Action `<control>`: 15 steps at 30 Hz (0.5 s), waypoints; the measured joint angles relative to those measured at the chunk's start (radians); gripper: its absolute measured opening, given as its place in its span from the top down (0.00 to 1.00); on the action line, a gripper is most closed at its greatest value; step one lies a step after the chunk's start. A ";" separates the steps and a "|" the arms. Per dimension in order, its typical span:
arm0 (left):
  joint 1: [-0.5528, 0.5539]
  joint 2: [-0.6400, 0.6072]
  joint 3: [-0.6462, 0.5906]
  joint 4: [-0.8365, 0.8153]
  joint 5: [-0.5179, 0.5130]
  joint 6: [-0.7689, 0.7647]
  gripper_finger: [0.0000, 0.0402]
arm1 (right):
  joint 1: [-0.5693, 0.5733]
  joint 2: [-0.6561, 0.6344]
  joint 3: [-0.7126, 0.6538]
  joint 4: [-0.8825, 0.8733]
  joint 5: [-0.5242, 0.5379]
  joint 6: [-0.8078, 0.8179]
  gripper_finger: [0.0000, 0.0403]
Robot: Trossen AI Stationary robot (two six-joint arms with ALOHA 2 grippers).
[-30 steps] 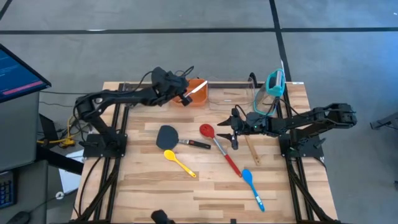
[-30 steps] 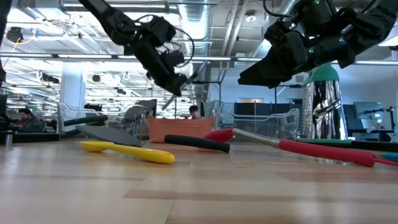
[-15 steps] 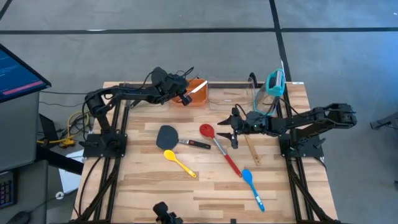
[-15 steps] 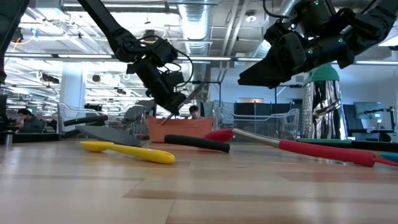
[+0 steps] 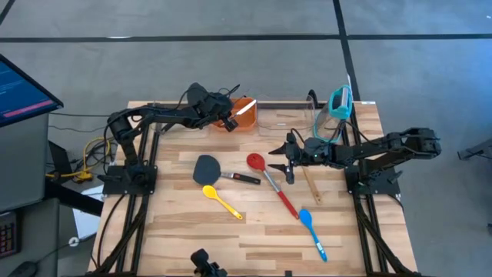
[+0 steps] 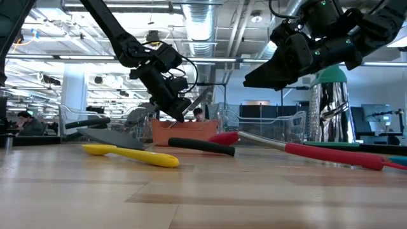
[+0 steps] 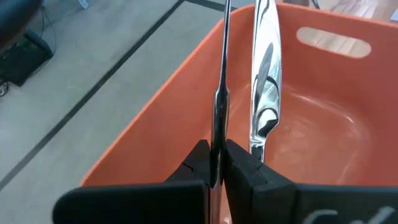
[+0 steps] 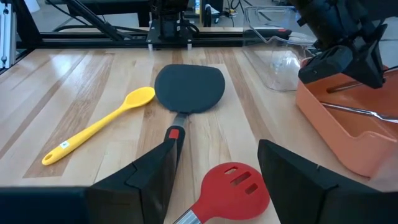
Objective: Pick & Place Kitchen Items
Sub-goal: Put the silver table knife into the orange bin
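Observation:
My left gripper [image 7: 216, 158] is shut on a metal knife [image 7: 264, 93] over the orange bin [image 5: 244, 121] at the table's far edge. On the wood lie a black spatula [image 5: 207, 169], a yellow spoon [image 5: 221, 201], a red slotted spoon [image 5: 269, 181], a blue spoon [image 5: 311, 231] and a wooden fork [image 5: 311, 186]. My right gripper [image 8: 214, 171] hangs open above the red spoon's head [image 8: 231, 190], touching nothing. My left gripper pinches the knife [image 7: 217, 109], seen edge-on, between its two fingers. Another, shiny knife lies in the bin, past the outside of one finger. The fingers slant down from the table's left, along the knife. The knife reaches out over the bin's inside [image 7: 323, 124]; whether it touches the bin I cannot tell.
Clear plastic bins [image 5: 288, 119] stand right of the orange bin along the far edge, one with a teal utensil [image 5: 339, 102] upright in it. The near half of the table has bare wood between the scattered utensils. A monitor [image 5: 19, 88] stands off the table's left.
My left gripper has sunk toward the orange bin and gone a little toward the table's far right, still shut on the knife, which has come down with it. My right gripper has kept still.

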 joint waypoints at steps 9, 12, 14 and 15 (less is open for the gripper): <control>0.000 0.000 0.000 0.002 0.016 -0.056 0.97 | 0.000 0.000 0.000 0.000 0.000 0.000 0.45; 0.000 0.000 0.000 0.002 0.016 -0.068 0.95 | 0.000 0.000 0.000 0.000 0.000 0.000 0.45; 0.005 0.000 0.000 0.002 0.019 -0.087 0.94 | 0.000 0.000 0.000 0.000 0.000 0.000 0.45; 0.006 0.000 0.000 0.002 0.023 -0.100 0.93 | 0.000 0.000 0.000 0.000 0.000 0.000 0.45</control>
